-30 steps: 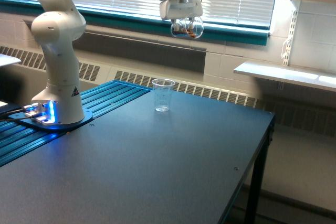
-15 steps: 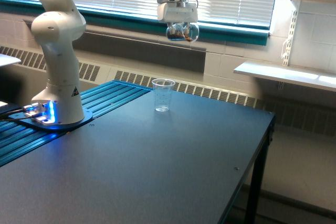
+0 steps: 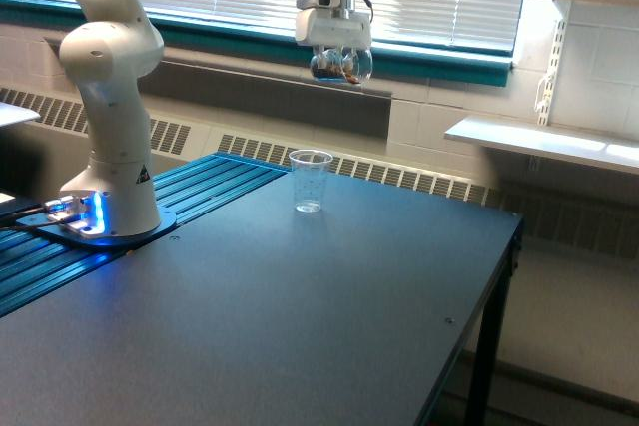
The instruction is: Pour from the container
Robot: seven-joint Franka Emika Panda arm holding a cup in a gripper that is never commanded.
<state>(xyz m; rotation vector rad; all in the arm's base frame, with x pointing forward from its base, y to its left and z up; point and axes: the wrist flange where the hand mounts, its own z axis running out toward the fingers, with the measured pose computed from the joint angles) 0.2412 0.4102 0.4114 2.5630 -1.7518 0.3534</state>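
The container (image 3: 340, 66), a small rounded clear vessel with brown pieces inside, hangs high in the air in front of the window sill. My gripper (image 3: 337, 55) is shut on it from above. It sits above and slightly to the exterior view's right of a taller clear plastic cup (image 3: 311, 181) with printed markings. That cup stands upright on the dark table (image 3: 300, 306) and looks empty.
The arm's white base (image 3: 110, 147) stands at the exterior view's left on blue ribbed rails (image 3: 200, 187). A radiator and window blinds run behind the table. A white shelf (image 3: 544, 142) is at the exterior view's right. The table's edge drops off at the right.
The gripper with the container has moved toward the exterior view's left, closer to being over the plastic cup, and has turned a little. The cup has not moved.
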